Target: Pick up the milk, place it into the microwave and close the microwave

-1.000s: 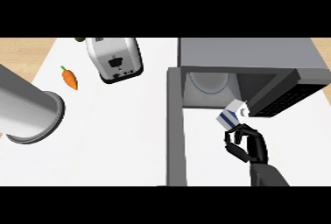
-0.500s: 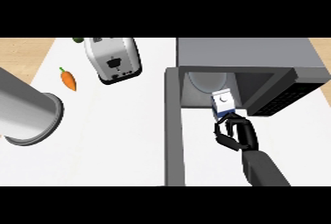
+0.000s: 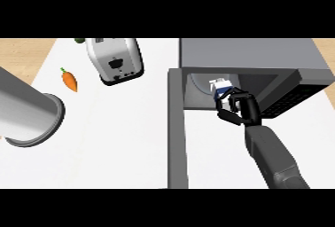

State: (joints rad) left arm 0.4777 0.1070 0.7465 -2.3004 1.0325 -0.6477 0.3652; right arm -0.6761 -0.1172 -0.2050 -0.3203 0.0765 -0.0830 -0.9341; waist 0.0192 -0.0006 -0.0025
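The milk carton point(image 3: 220, 84) is white with a blue band. The right hand point(image 3: 241, 108) is black, its forearm point(image 3: 274, 155) grey. The microwave point(image 3: 248, 53) is dark grey, its control panel black with a fine grid. The toaster point(image 3: 116, 60) is silver with black trim, the carrot point(image 3: 69, 80) orange with a green top, the counter point(image 3: 118, 150) white.

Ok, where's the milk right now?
In the head view the milk is right of centre, held in the right hand at the mouth of the open microwave, right of its swung-out door.
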